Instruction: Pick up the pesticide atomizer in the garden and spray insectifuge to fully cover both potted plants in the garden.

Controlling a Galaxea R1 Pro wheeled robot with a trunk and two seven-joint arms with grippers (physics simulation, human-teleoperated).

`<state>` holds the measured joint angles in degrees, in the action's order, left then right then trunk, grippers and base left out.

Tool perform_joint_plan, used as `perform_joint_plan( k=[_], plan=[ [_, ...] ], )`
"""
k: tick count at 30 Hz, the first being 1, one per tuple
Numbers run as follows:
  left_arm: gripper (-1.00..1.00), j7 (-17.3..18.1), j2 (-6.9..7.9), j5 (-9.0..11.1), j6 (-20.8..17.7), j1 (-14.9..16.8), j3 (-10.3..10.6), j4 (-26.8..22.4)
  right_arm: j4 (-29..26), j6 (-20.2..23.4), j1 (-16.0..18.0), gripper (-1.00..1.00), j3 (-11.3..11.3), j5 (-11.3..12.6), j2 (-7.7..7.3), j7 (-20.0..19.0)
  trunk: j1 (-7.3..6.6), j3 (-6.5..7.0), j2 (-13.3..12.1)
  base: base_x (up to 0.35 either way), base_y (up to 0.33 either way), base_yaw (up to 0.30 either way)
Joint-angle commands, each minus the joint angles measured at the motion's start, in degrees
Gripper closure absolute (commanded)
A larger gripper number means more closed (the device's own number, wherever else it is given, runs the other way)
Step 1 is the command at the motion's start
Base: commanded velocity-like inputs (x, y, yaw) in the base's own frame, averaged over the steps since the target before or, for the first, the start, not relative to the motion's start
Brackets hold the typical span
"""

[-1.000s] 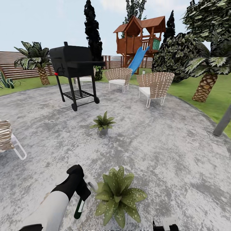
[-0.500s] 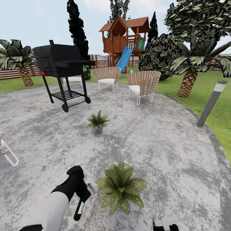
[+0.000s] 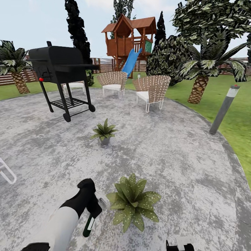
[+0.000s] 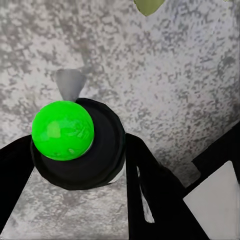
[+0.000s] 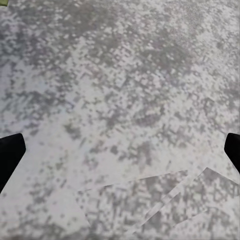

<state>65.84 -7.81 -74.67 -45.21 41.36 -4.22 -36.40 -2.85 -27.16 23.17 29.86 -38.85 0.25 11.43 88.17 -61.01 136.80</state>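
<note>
The robot has turned a bit; everything slid left. Its left gripper (image 3: 91, 205) squeezes the pesticide atomizer (image 3: 89, 223), nozzle aimed at the near potted plant (image 3: 134, 202) for spraying. The right gripper's (image 5: 120, 150) fingers spread wide.

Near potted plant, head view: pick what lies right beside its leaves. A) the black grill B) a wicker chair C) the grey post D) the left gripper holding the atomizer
D: the left gripper is shut on the pesticide atomizer just beside the near potted plant, whose leaves carry white specks; the grill, wicker chair and post stand well away.
</note>
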Motion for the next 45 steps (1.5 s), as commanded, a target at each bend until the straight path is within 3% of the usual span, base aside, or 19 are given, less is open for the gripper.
perform_joint_plan(
  k=[1, 4, 11, 17, 38, 45],
  plan=[
    [1.0, 0.4, -0.5, -0.5, -1.6, 0.1, 0.3, -0.3, 0.0, -0.1, 0.0, -1.0, 0.3, -0.6, 0.01, 0.3, -0.01, -0.05, 0.0, 0.0, 0.0, 0.0],
    [1.0, 0.6, -0.66, -0.3, -4.9, 0.9, 1.2, -0.4, 0.0, -0.1, 0.0, -1.0, 0.3, -0.6, 0.01, 0.3, -0.01, -0.05, 0.0, 0.0, 0.0, 0.0],
    [1.0, 0.3, 0.79, -0.2, -4.9, -2.0, 1.0, 0.1, 0.0, -0.1, 0.0, -1.0, 0.3, -0.6, 0.01, 0.3, -0.01, -0.05, 0.0, 0.0, 0.0, 0.0],
    [1.0, 0.6, 1.04, 0.2, -5.0, -2.5, 0.8, -0.6, 0.0, -0.1, 0.0, -1.0, 0.3, -0.6, 0.01, 0.3, -0.01, -0.05, 0.0, 0.0, 0.016, -0.184],
    [1.0, 0.5, 0.72, 0.2, -5.1, -1.9, 0.8, -0.9, 0.0, -0.1, 0.0, -1.0, 0.3, -0.6, 0.01, 0.3, -0.01, -0.05, 0.0, 0.005, 0.296, -0.297],
    [1.0, 0.5, 0.39, 0.0, -5.2, -1.5, 1.2, -0.9, 0.0, -0.1, 0.0, -1.0, 0.3, -0.6, 0.01, 0.3, -0.01, -0.05, 0.0, 0.13, 0.207, -0.046]
  ],
)
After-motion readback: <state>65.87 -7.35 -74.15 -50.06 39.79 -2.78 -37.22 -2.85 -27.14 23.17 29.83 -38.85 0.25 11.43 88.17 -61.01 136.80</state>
